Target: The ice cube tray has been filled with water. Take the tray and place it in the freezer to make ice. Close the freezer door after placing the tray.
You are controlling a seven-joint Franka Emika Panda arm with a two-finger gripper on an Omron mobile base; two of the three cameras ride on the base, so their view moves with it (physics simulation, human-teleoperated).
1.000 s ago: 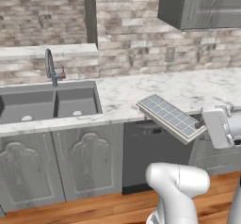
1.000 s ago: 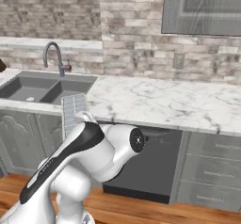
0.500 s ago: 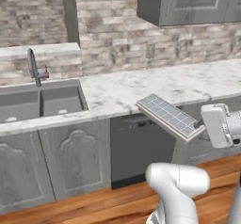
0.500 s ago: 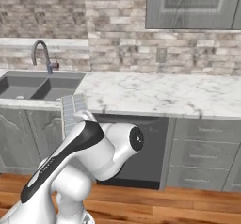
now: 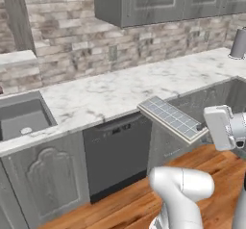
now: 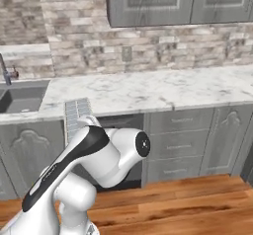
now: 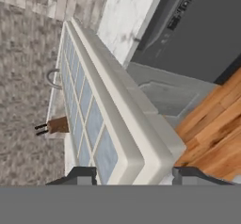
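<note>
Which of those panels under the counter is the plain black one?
The dishwasher front, under the marble counter right of the sink. The cabinet doors beside it are grey with arched panels.

One ice cube tray (image 5: 172, 118), one sink (image 5: 21, 119)

Whitish ice cube tray (image 5: 173, 118) with blue-grey water-filled cells, aloft before the counter.
</note>
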